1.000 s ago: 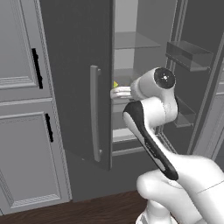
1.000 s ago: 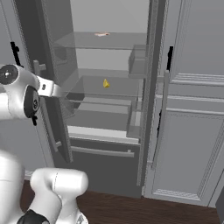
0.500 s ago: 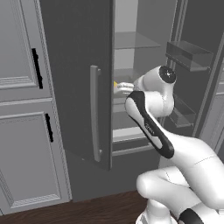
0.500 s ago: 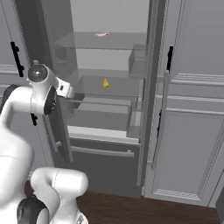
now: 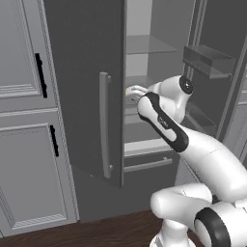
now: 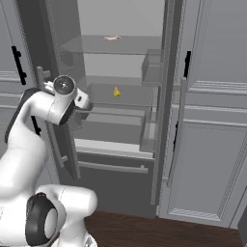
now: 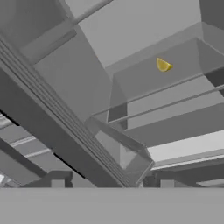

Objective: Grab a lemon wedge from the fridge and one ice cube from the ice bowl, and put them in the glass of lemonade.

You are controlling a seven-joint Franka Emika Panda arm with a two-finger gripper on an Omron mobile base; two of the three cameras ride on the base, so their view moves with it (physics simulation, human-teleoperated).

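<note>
Lemon wedge (image 6: 116, 91) on the fridge (image 6: 159, 120) mid shelf, well ahead of gripper (image 6: 83, 102) by the left door; fingers' spacing impossible to tell, nothing held.

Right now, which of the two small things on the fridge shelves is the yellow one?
The lemon wedge, lying on the middle glass shelf of the fridge. The other, a flat pinkish-brown item, lies on the shelf above it.

Matt dark grey fridge (image 5: 82, 72), clear glass shelves (image 6: 120, 46)
</note>
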